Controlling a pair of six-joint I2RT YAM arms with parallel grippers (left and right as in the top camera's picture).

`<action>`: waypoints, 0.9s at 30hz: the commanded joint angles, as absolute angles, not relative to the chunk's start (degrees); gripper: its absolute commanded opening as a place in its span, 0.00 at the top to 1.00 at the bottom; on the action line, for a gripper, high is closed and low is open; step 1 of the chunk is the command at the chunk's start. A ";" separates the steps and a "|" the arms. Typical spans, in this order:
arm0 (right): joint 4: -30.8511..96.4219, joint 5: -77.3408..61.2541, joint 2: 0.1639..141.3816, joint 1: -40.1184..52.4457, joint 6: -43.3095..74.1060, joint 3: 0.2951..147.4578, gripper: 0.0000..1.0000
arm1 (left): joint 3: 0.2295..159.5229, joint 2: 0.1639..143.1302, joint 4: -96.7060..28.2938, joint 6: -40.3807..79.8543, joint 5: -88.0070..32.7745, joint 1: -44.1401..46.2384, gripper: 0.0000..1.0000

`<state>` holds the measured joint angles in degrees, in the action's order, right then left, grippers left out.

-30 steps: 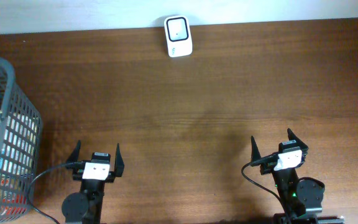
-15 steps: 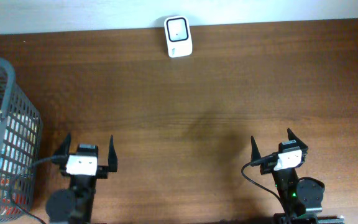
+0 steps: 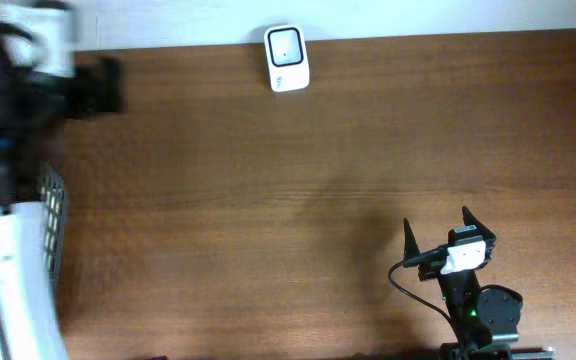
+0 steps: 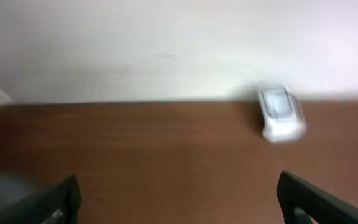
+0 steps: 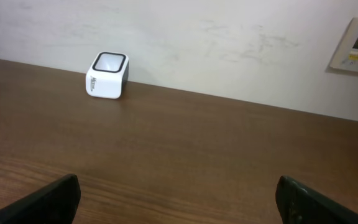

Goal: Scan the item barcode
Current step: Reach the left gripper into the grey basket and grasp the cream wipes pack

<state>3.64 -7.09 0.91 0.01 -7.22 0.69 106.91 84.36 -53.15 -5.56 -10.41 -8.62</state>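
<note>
While the right gripper (image 5: 178, 186) and left gripper (image 4: 178, 186) stand wide open and empty, you see the scanner (image 5: 107, 76) far ahead, left of the right gripper; its label is illegible. The blurred left arm (image 3: 8, 90) hides most of the basket (image 3: 54, 205).

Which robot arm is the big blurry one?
The left arm, filling the overhead view's left edge and hiding most of the grey basket. The right arm looks small and sharp, low on the right.
</note>
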 commanded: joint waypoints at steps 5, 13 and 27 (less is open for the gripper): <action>3.88 -7.05 0.54 0.36 -6.63 0.32 0.01 | 111.35 85.36 -55.77 6.94 -1.41 -40.60 0.01; 3.88 -7.03 0.54 0.36 -6.63 0.32 0.01 | 105.01 105.78 -60.77 -21.08 -7.29 -50.59 0.01; 3.86 -7.05 0.54 0.36 -6.63 0.32 0.01 | 105.03 126.63 -59.81 -32.32 -18.50 -48.69 0.65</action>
<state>3.66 -7.09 0.91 0.01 -7.25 0.69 105.03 125.21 -59.40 -32.03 -15.97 -49.30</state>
